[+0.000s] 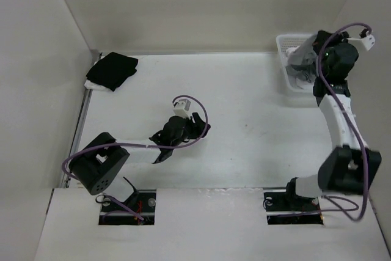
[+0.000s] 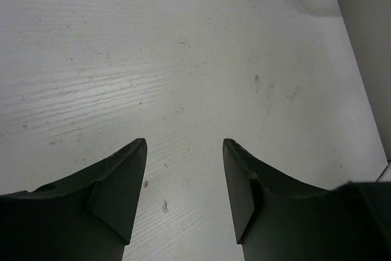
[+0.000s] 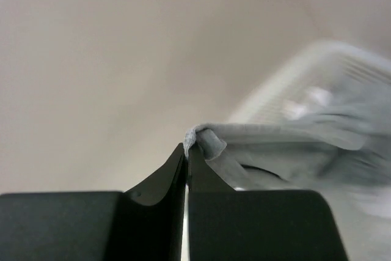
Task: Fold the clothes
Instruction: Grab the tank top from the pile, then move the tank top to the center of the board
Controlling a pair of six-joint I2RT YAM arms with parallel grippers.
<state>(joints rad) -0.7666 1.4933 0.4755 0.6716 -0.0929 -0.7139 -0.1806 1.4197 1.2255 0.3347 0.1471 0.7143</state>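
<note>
In the right wrist view I see the right gripper (image 3: 187, 146) pinched together on a folded edge of the grey tank top (image 3: 275, 148). The rest of the fabric trails right of the fingers, across the blurred white basket (image 3: 330, 68) behind it.

From the top view, that basket (image 1: 281, 59) sits at the far right corner of the table (image 1: 244, 126). The right gripper (image 1: 300, 68) hangs over it and hides most of what is inside. Well left of the basket, at the far left corner, a black garment (image 1: 113, 68) lies on white cloth pieces (image 1: 91, 84). The left gripper (image 1: 162, 151) hovers mid-table, also well left of the basket.

In the left wrist view its fingers (image 2: 122, 181) stand apart over bare table, holding nothing.
</note>
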